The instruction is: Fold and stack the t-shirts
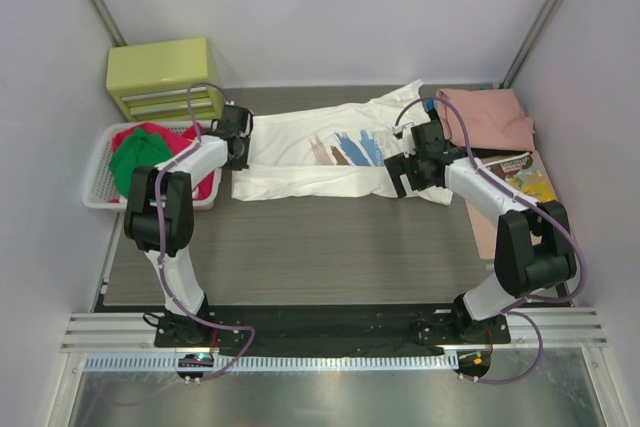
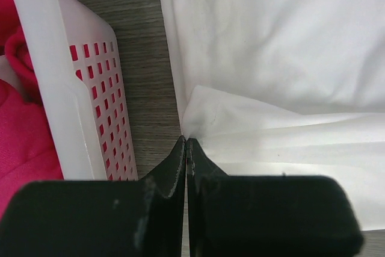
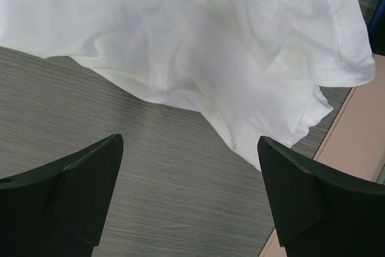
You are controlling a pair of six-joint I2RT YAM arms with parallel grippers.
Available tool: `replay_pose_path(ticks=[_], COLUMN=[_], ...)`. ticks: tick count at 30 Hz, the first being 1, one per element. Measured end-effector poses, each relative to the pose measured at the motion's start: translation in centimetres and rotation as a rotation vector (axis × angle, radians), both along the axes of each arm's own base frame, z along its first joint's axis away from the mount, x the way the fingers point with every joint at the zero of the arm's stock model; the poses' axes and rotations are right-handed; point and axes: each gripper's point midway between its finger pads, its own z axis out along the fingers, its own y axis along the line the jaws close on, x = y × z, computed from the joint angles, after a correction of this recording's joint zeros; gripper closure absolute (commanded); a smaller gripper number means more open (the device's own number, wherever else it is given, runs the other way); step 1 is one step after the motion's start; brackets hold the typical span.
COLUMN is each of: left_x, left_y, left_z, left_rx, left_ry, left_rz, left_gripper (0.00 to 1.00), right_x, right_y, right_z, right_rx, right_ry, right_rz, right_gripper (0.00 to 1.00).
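- The white t-shirt (image 1: pixel 320 152) lies stretched lengthwise across the middle of the counter (image 1: pixel 300 247) with its brush-stroke print facing up. It has not yet been made into a compact fold.
- At the shirt's basket-side end, the left hand (image 2: pixel 185 148) has its fingers pressed together. The cloth gathers to a point at their tips, so the hand appears to be pinching the hem corner, probably to anchor that end or carry it over.
- At the shirt's opposite end, the right hand (image 3: pixel 189 142) hangs above the counter just beside the sleeve. Its fingers are spread wide and hold nothing, a likely position for taking the sleeve edge.
- Just beyond the pinched end stands the white basket (image 1: pixel 95 182), holding a green t-shirt (image 1: pixel 135 162) and a red t-shirt (image 1: pixel 160 135) that have yet to be folded.
- Past the sleeve end, a salmon-pink t-shirt (image 1: pixel 490 117) lies flat, probably the start of the stack. A book (image 1: pixel 525 177) lies beside it.
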Motion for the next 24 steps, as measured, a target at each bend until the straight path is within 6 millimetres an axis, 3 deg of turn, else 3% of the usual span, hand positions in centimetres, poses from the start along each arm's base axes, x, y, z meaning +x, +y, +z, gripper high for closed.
replay_pose_path(ticks=[3,4,5,6,7,9,10,16,19,24], left_x=[0.1,0.1,0.1,0.1,0.1,0.1,0.1,0.2,0.2,0.1], left_y=[-0.1,-0.1,-0.1,-0.2,-0.2,-0.2,-0.3,-0.3,-0.3,-0.3], left_z=[0.0,0.0,0.0,0.1,0.1,0.1,0.1,0.1,0.1,0.0], left_rx=[-0.021,-0.023,-0.027,-0.032,-0.035,-0.042,-0.044,-0.048,-0.048,-0.05], left_ry=[-0.001,0.0,0.0,0.001,0.001,0.002,0.001,0.0,0.0,0.001], left_rz=[0.005,0.005,0.006,0.007,0.007,0.007,0.008,0.01,0.01,0.009], left_gripper=[1.0,1.0,1.0,1.0,1.0,1.0,1.0,1.0,1.0,1.0], right_x=[0.0,0.1,0.2,0.4,0.5,1.0,1.2,1.1,1.4,3.7], right_y=[-0.1,-0.2,-0.4,-0.6,-0.7,-1.0,-1.1,-1.4,-1.4,-0.7], right_z=[0.0,0.0,0.1,0.0,0.0,-0.6,-1.2,-5.1,-5.1,-4.3], right_rx=[-0.007,-0.011,-0.018,-0.028,-0.039,-0.057,-0.064,-0.093,-0.084,-0.067], right_ry=[-0.001,-0.004,-0.011,-0.016,-0.022,-0.024,-0.017,0.071,0.07,0.029], right_rz=[-0.004,-0.007,-0.013,-0.018,-0.021,-0.035,-0.044,-0.078,-0.088,-0.096], right_gripper=[0.05,0.13,0.29,0.35,0.58,0.92,0.99,0.99,0.99,0.99])
